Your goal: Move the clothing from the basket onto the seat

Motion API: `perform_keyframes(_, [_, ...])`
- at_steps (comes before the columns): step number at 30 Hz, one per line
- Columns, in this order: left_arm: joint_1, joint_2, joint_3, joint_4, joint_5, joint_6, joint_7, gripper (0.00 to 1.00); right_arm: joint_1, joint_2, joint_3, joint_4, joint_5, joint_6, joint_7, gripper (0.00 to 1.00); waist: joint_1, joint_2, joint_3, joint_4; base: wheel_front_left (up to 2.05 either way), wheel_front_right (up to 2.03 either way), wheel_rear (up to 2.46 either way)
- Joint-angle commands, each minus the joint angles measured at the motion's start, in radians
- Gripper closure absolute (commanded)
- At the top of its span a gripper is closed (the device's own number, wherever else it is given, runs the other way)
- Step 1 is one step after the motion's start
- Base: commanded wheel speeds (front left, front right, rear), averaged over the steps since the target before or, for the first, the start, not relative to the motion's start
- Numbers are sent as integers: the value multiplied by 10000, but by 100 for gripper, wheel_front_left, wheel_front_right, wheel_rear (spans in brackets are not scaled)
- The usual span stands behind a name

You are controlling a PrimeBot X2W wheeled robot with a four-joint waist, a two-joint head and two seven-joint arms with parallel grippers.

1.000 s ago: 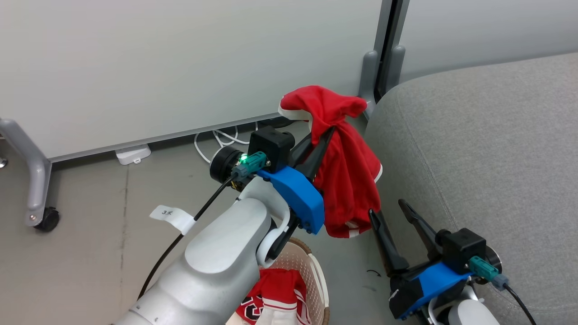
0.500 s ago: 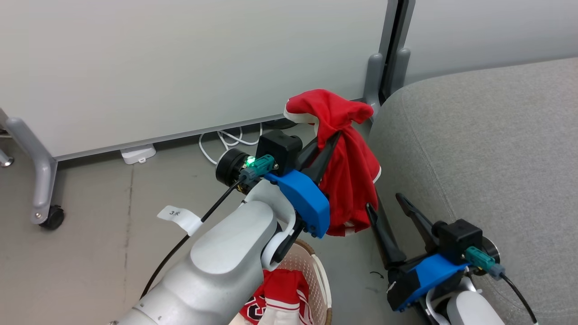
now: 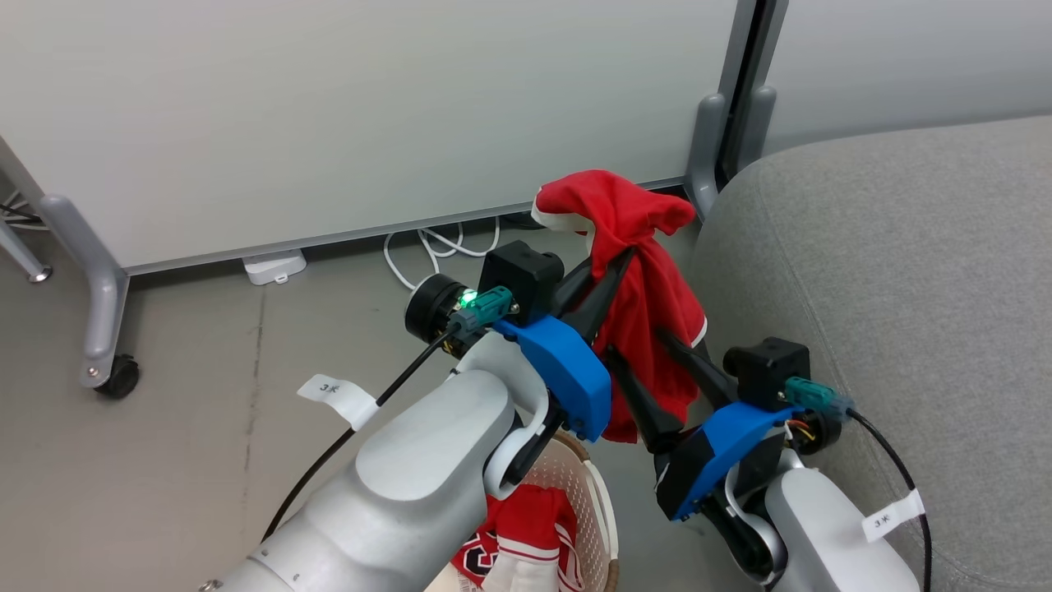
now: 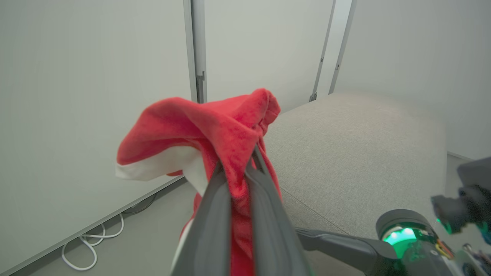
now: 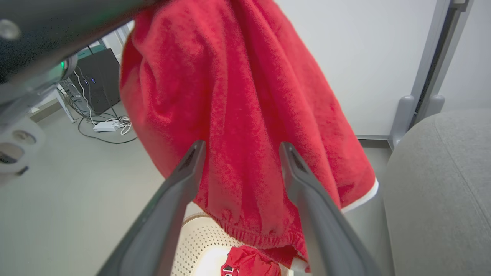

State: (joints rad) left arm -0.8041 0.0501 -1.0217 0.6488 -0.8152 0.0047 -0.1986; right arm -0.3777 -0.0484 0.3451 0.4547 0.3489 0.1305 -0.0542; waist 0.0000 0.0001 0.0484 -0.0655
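One garment [image 3: 649, 329] hangs clamped in left claw [image 3: 618, 261] mid-carry; right claw [image 3: 638, 345] gapes beside it; next: right claw grips it, left releases.

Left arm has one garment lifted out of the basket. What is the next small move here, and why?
Probably close the right gripper on the lower part of the red garment. Its fingers stand open with that cloth hanging right in front of them, while the left gripper pinches the top, beside the seat.
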Motion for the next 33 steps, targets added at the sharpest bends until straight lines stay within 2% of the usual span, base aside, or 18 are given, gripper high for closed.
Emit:
perform_keyframes(1, [-180, 5, -77, -45, -70, 60, -32, 100, -340, -35, 161, 253, 170, 5, -44, 0, 0, -1, -4, 58, 0, 0, 0])
perform_keyframes(10, [-230, 3, -425, -228, -437, 65, 1, 100, -1463, -32, 824, 1869, 233, 5, -159, 0, 0, -1, -53, 207, 0, 0, 0])
perform_keyframes(20, [-196, 4, -774, -495, -837, 109, 31, 100, -2243, -34, 1686, 2956, 468, 5, -612, 0, 0, -1, -212, 222, 0, 0, 0])
perform_keyframes(23, [-183, 4, -844, -498, -929, 133, -9, 100, -2384, -34, 1803, 3207, 580, 5, -839, 79, 0, -1, -256, 213, 0, 0, 0])
perform_keyframes(24, [-182, 4, -861, -483, -970, 134, -22, 100, -2413, -34, 1825, 3256, 607, 5, -952, 100, 0, -1, -266, 209, 0, 0, 0])
perform_keyframes(33, [-173, 8, -844, -15, -1068, 218, -161, 100, -2572, -34, 2124, 3566, 986, 5, -1334, 100, 0, -1, -312, 93, 0, 0, 0])
